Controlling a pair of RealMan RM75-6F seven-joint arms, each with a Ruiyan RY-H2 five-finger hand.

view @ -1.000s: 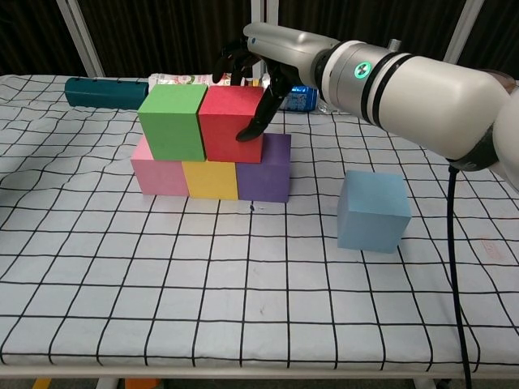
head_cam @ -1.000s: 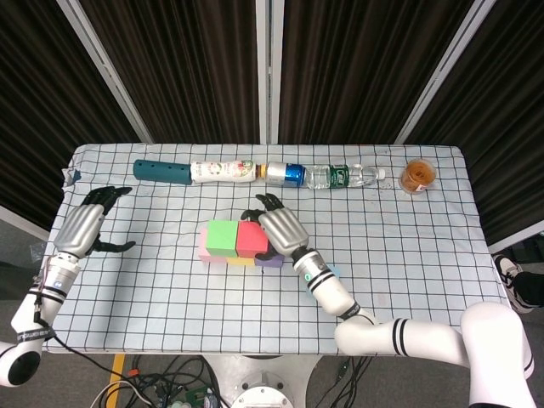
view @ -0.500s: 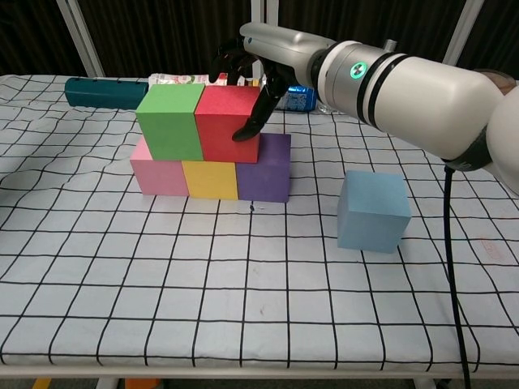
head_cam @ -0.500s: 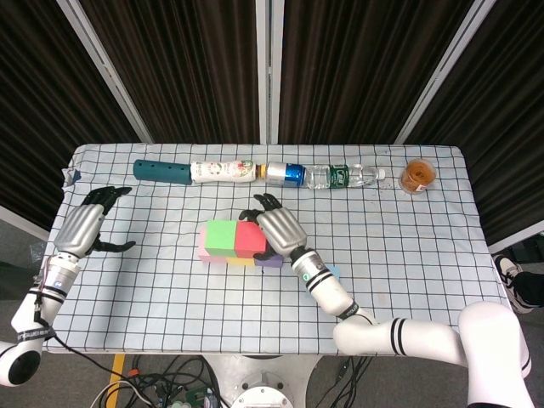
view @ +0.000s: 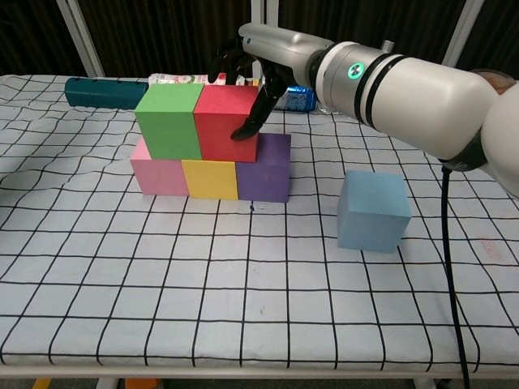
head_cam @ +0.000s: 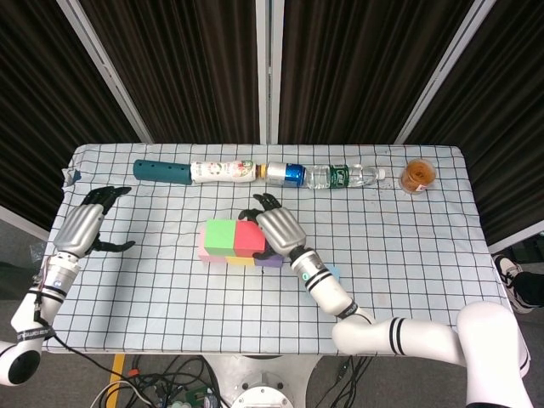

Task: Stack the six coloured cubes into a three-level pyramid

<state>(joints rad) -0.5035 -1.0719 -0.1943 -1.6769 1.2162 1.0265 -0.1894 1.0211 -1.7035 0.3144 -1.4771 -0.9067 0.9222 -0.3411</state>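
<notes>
The red cube (view: 227,121) sits on the second level beside the green cube (view: 170,120), both resting on a bottom row of pink cube (view: 159,175), yellow cube (view: 210,179) and purple cube (view: 266,168), near the middle of the desk (view: 243,308). The right hand (view: 253,77) grips the red cube from the right, fingers curled over its far edge and thumb pressed on its front face. The blue cube (view: 371,211) stands alone, apart to the right toward the front edge. The left hand (head_cam: 85,225) hovers near the desk's left edge, fingers spread, holding nothing. Along the back edge lies a row: a teal tube (head_cam: 161,171), bottles (head_cam: 225,172), a can (head_cam: 287,173), and a cup (head_cam: 417,176).
</notes>
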